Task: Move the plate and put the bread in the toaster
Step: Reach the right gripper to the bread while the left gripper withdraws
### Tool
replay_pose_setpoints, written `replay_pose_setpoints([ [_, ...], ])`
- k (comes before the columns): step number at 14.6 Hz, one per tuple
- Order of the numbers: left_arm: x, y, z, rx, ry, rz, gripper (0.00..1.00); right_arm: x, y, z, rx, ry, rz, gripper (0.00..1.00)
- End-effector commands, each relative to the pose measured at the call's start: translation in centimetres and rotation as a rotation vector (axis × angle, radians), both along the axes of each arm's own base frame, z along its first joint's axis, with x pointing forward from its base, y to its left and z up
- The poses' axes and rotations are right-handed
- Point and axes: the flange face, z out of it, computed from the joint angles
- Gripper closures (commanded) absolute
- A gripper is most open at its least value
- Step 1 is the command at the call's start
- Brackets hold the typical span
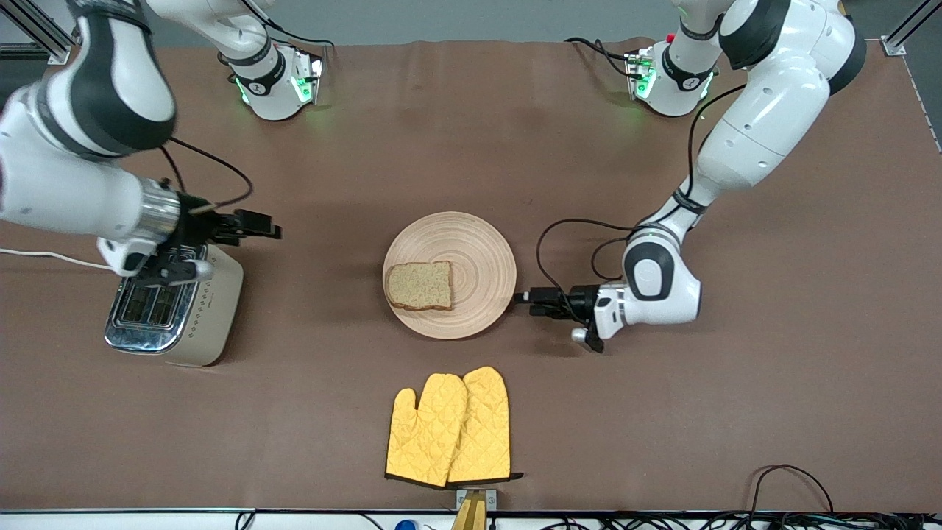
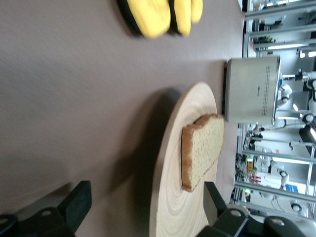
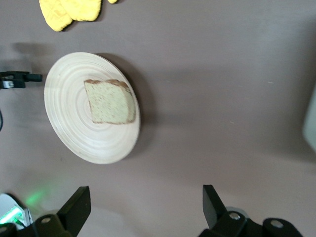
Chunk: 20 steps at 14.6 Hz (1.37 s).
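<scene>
The wooden plate [image 1: 482,254] lies mid-table with the bread [image 1: 419,285] flat on it, toward the right arm's end. My left gripper [image 1: 527,299] is low at the plate's rim on the left arm's end. It is open, its fingers [image 2: 79,201] astride the rim of the plate [image 2: 182,197] with clear gaps, and the bread [image 2: 202,150] lies just ahead of it. The toaster [image 1: 188,313] stands toward the right arm's end. My right gripper [image 1: 266,226] hangs open above the toaster's farther end, nothing between its fingers [image 3: 79,205]. From there the plate [image 3: 74,133] and bread [image 3: 109,101] show.
A pair of yellow oven mitts [image 1: 449,428] lies nearer the front camera than the plate, close to the table's front edge. The toaster's white cord [image 1: 44,256] trails off the right arm's end of the table. Bare brown tabletop surrounds the plate.
</scene>
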Motion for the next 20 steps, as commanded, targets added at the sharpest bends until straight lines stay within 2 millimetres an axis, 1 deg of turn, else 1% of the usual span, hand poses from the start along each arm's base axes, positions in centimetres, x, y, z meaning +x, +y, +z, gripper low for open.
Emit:
replay_pose_setpoints([
  [1, 3.5, 4.6, 4.2, 0.029, 0.004, 0.049, 0.00, -0.3, 5.6, -2.5, 0.001, -0.021, -0.011, 0.00],
  [3, 6.2, 8.1, 6.8, 0.040, 0.004, 0.060, 0.00, -0.6, 8.6, -5.1, -0.010, -0.049, 0.013, 0.00],
  [4, 7.3, 10.5, 8.3, 0.057, 0.010, 0.059, 0.00, -0.7, 10.0, -6.5, -0.019, -0.045, 0.034, 0.00],
  [6, 9.2, 14.0, 12.0, 0.144, -0.016, 0.062, 0.00, -0.7, 11.9, -8.9, -0.036, -0.060, 0.054, 0.00],
  [7, 9.4, 15.3, 12.8, 0.175, -0.010, 0.054, 0.00, -0.8, 13.1, -9.6, -0.039, -0.074, 0.067, 0.00],
  [8, 9.4, 16.4, 13.1, 0.182, 0.009, 0.055, 0.00, -1.0, 14.6, -10.8, -0.046, -0.087, 0.082, 0.00],
  [9, 9.8, 17.3, 14.7, 0.182, -0.001, 0.061, 0.00, -0.9, 15.2, -12.1, -0.066, -0.108, 0.096, 0.00],
  [10, 10.0, 17.9, 16.8, 0.194, -0.009, 0.063, 0.00, -1.0, 15.9, -13.2, -0.091, -0.123, 0.119, 0.00],
  [11, 9.8, 18.0, 19.1, 0.226, -0.003, 0.066, 0.00, -1.2, 16.6, -14.2, -0.105, -0.138, 0.131, 0.00],
  [12, 9.7, 18.4, 21.1, 0.298, 0.013, 0.084, 0.00, -1.2, 16.8, -15.3, -0.114, -0.139, 0.109, 0.00],
  [14, 9.3, 18.4, 25.0, 0.443, 0.014, 0.115, 0.00, -1.6, 17.6, -17.1, -0.125, -0.141, 0.117, 0.02],
  [15, 8.9, 18.0, 27.0, 0.492, 0.019, 0.127, 0.00, -1.5, 17.7, -17.8, -0.129, -0.149, 0.114, 0.03],
  [18, 6.9, 17.2, 33.0, 0.581, 0.064, 0.165, 0.00, -1.2, 17.6, -19.5, -0.162, -0.177, 0.134, 0.08],
  [19, 5.9, 17.0, 35.1, 0.631, 0.074, 0.180, 0.00, -1.2, 17.6, -20.0, -0.170, -0.177, 0.141, 0.11],
  [20, 5.0, 17.0, 36.7, 0.700, 0.076, 0.182, 0.00, -1.1, 17.5, -20.2, -0.172, -0.180, 0.140, 0.15],
])
